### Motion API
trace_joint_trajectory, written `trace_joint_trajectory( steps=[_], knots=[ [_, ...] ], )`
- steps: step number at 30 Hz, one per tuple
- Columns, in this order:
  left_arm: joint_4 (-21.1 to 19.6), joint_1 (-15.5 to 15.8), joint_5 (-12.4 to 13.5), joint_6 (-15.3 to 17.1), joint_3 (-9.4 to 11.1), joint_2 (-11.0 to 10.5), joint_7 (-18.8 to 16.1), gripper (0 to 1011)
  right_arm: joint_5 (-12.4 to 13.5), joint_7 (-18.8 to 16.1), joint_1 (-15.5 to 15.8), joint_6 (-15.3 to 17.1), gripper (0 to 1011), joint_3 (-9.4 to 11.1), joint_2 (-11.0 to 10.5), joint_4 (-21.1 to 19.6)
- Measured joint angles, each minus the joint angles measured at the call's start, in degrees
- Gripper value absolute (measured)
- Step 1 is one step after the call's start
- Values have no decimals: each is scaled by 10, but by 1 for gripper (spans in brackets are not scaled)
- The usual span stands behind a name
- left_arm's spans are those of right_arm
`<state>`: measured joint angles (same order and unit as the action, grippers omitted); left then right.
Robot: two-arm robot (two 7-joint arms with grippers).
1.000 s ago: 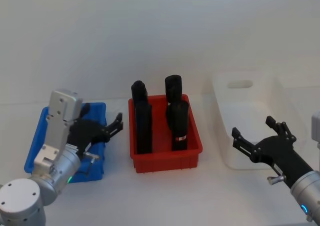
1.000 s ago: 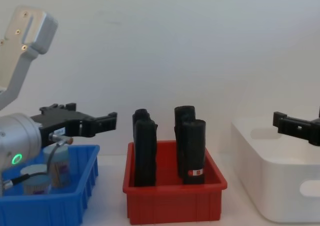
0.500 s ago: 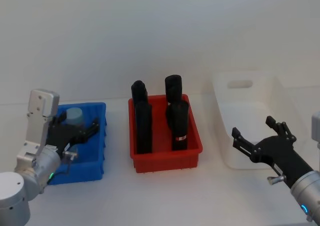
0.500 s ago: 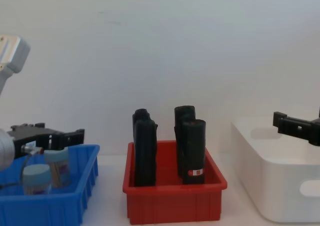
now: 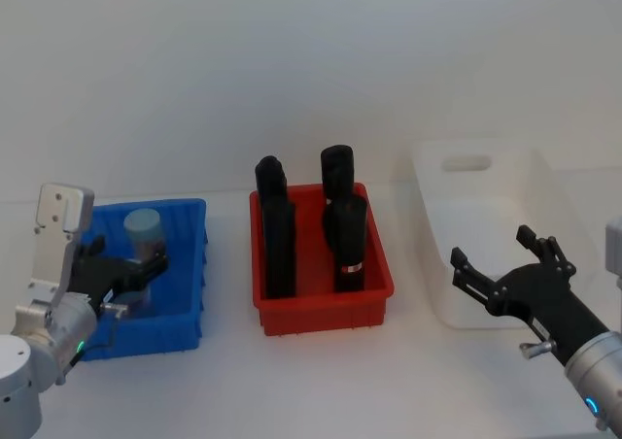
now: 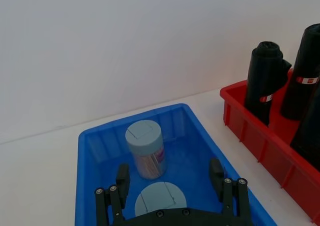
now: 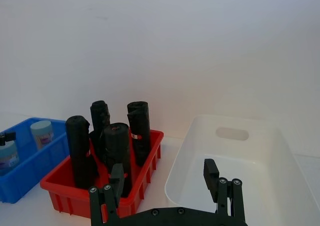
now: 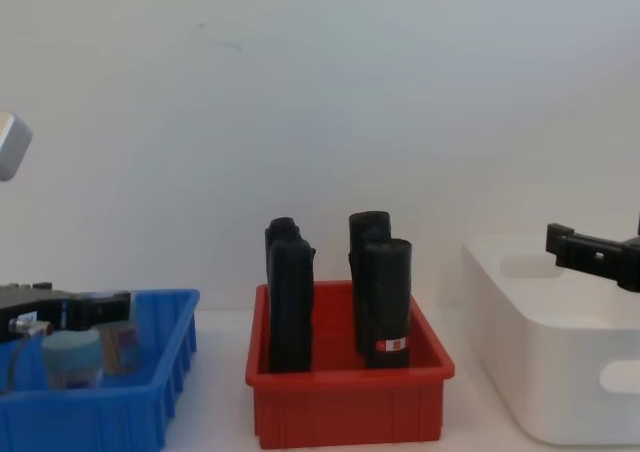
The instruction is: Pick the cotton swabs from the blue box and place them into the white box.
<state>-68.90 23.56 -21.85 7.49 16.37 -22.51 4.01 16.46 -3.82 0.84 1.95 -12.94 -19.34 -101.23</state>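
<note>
The blue box [image 5: 190,264] sits at the left with two cotton swabs jars in it. One jar [image 6: 146,148] stands upright toward the box's far end, its lid [image 5: 144,223] showing in the head view. The other jar [image 6: 160,201] lies just under my left gripper [image 6: 169,178], which is open with a finger on each side of the lid, not touching it. From the chest, both jars [image 8: 72,357] [image 8: 121,342] sit below the left gripper [image 8: 100,307]. My right gripper [image 5: 491,247] hangs open at the near side of the white box [image 5: 544,182], holding nothing.
A red bin [image 5: 326,308] with several tall black packs [image 5: 280,240] stands between the blue box and the white box. The white box has an oval handle cutout [image 7: 232,133] at each end. A plain white wall rises behind the table.
My left gripper has pulled back to the left, from beside the red bin to low over the jars in the blue box. The right arm has not moved.
</note>
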Motion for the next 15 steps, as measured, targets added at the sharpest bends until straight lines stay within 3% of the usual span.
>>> trace_joint_trajectory(
  steps=[15],
  knots=[
    [38,10,0,14,-5,3,7,1000,0,0,0,0,1002,0,0,0]
  ],
)
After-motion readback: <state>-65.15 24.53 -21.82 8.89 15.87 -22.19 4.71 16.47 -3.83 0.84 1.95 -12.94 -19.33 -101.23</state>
